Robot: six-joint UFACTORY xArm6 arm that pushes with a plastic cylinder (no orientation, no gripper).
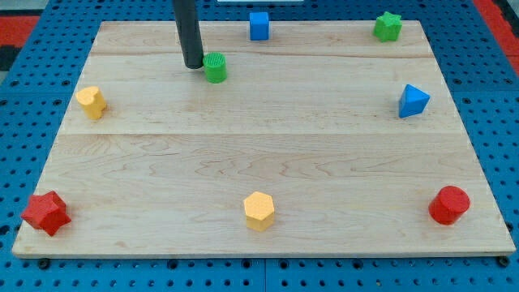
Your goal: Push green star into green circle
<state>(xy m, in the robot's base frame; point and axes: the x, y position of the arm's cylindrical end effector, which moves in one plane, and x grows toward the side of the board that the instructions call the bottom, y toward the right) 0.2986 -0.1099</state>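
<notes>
The green star (388, 27) sits near the top right corner of the wooden board (268, 154). The green circle (215, 67) is a ridged round block at the upper left of the board. My tip (193, 64) rests on the board just to the left of the green circle, close to it or touching it. The green star is far to the right of my tip, across most of the board's width.
A blue cube (259, 25) stands at the top edge. A blue triangle (413, 100) is at the right. A yellow block (92, 102) is at the left, a yellow hexagon (259, 211) at bottom middle, a red star (45, 212) bottom left, a red cylinder (448, 204) bottom right.
</notes>
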